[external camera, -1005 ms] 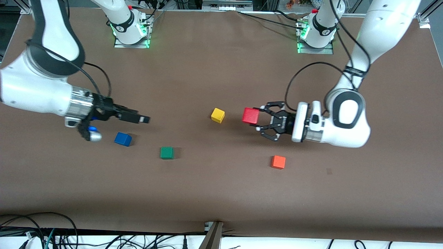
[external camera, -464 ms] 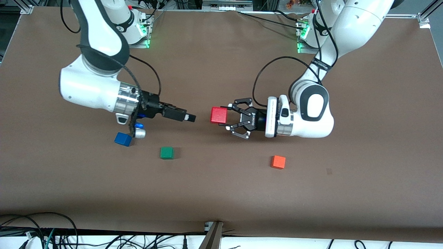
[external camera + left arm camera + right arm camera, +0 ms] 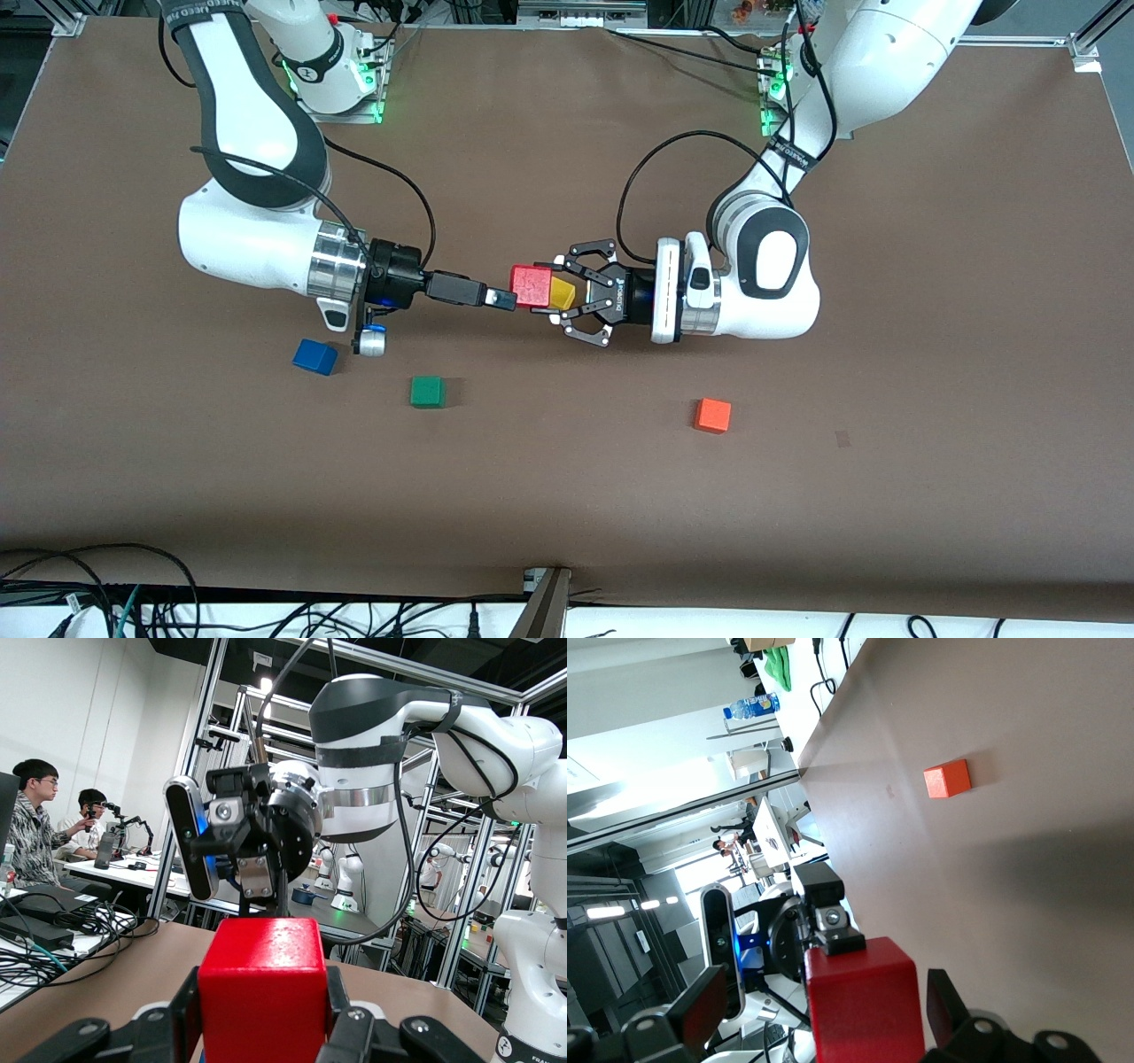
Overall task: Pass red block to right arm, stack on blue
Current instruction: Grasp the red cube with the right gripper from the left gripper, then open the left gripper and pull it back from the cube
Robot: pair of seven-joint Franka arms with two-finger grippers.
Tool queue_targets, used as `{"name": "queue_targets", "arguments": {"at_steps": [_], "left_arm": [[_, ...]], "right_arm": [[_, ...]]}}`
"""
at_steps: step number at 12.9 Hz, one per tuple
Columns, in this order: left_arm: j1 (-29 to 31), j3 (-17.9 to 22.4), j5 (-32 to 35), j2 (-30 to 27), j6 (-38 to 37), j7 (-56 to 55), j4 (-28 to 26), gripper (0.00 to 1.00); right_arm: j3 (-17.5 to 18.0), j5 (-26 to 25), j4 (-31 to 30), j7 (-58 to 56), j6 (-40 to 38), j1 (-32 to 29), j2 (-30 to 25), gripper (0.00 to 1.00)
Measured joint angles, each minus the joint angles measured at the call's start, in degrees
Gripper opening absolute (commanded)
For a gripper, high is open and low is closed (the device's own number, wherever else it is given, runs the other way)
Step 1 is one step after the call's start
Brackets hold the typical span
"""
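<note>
Over mid-table, the left tool [image 3: 560, 301] clamps the red block [image 3: 532, 286] in the air above the yellow cube [image 3: 562, 294]. The right tool [image 3: 505, 299] meets the block's free edge; its fingers are fully open. Blue cube [image 3: 314, 356] sits alone with open room around.

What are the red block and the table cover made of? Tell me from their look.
Red block, held in the left end effector: likely painted wood or hard plastic; matte faces, crisp edges, no glare.

Table cover: seems a brown paper or matte sheet; flat, dull, one even colour, no gloss under the lights.
</note>
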Motion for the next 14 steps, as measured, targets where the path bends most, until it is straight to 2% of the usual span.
{"name": "queue_targets", "arguments": {"at_steps": [4,5,6,7,10,12,13,14], "left_arm": [[-1.1,0.0,-1.6,0.1,0.8,0.0,0.0,0.00],[-1.2,0.0,-1.6,0.1,0.9,0.0,0.0,0.00],[-1.2,0.0,-1.6,0.1,0.9,0.0,0.0,0.00],[-1.2,0.0,-1.6,0.1,0.9,0.0,0.0,0.00],[-1.2,0.0,-1.8,0.4,0.9,-0.1,-0.1,0.00],[-1.2,0.0,-1.8,0.4,0.9,-0.1,0.0,0.00],[-1.3,-0.1,-1.9,0.4,0.9,-0.1,0.0,0.08],[-1.3,-0.1,-2.0,0.4,0.9,-0.1,0.0,0.99]], "right_arm": [[0.2,0.8,-0.5,-4.7,-2.1,0.8,1.7,0.99],[0.2,0.9,-0.5,-5.0,-2.5,0.9,2.0,0.76],[0.2,1.0,-0.5,-5.1,-2.7,0.9,2.1,0.38],[0.2,1.0,-0.4,-5.2,-2.7,0.9,2.1,0.21],[0.1,1.4,0.0,-5.9,-2.8,0.8,2.1,0.01],[0.0,1.4,0.0,-5.9,-3.5,0.7,2.1,0.01],[-0.1,1.4,0.0,-6.0,-3.8,0.7,2.1,0.01],[-0.1,1.5,0.0,-6.0,-3.9,0.6,2.1,0.01]]}}
